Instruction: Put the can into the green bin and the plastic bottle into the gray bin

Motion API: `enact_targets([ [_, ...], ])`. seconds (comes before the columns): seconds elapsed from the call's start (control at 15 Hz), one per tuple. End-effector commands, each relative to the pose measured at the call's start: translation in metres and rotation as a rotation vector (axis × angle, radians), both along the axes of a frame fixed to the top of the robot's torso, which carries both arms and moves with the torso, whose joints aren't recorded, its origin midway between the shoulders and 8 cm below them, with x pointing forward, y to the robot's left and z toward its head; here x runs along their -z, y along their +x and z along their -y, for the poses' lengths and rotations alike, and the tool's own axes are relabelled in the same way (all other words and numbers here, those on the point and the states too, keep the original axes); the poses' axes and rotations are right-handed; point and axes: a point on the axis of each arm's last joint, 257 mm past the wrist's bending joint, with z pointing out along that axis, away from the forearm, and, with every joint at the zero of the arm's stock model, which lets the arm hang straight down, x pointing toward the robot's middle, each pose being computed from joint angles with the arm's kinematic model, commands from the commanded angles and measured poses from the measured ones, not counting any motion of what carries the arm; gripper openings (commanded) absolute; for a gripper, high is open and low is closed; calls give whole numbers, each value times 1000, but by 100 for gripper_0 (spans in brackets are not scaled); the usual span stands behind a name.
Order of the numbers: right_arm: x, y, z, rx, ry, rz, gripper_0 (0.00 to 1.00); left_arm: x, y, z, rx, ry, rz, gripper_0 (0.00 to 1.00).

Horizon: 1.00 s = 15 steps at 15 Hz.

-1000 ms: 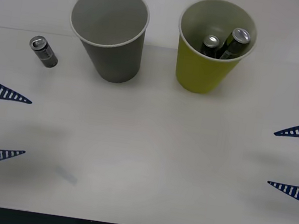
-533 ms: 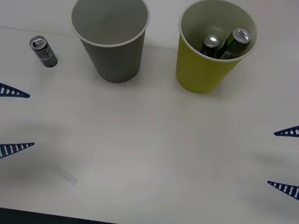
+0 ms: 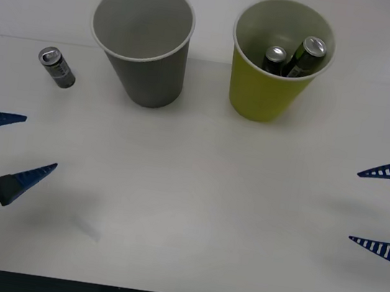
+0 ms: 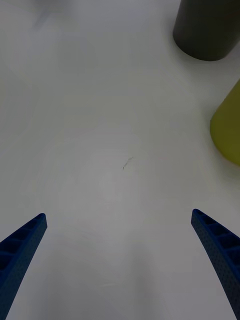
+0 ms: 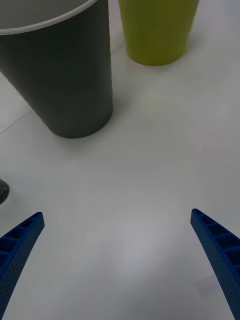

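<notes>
Cans first: I am seeing one small dark can (image 3: 57, 67) sitting upright on the white table (image 3: 195, 197), to the left of the gray bin (image 3: 143, 41) and clearly apart from it, silver top and pull tab facing up. Two more cans (image 3: 295, 56) are leaning inside the green bin (image 3: 274, 55), their silver tops showing below its pale rim. That green bin is standing upright just to the right of the gray bin, a narrow strip of table between them. The gray bin is also standing upright, and I am making out nothing inside it from the front view.

My left gripper (image 3: 14, 147) is hovering over the table nearer to me than the gray bin and off to its left, with the loose can lying between it and the table's far side; its blue ribbed fingers are spread wide and gripping nothing. Through the left wrist view I am looking at the gray bin (image 5: 60, 70) close ahead and the green bin (image 5: 157, 30) beyond it. My right gripper (image 3: 383, 210) is waiting at the table's right edge, well to the right of the gray bin and nearer to me than it, jaws likewise held wide apart around bare table.
</notes>
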Motion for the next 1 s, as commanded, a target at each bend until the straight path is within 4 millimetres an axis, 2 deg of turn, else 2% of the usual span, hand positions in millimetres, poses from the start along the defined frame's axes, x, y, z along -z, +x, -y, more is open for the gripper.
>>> enact_targets([
  [0.07,0,0,0,0,0,0,100,6,8,-13,-124,-70,-1,100],
  [0.6,0,0,0,0,0,0,100,33,20,-62,-510,-166,50,100],
  [0.73,0,0,0,0,0,0,100,40,21,-65,-560,-229,55,100],
  [1.0,0,0,0,0,0,0,100,56,33,-86,-622,-294,114,100],
])
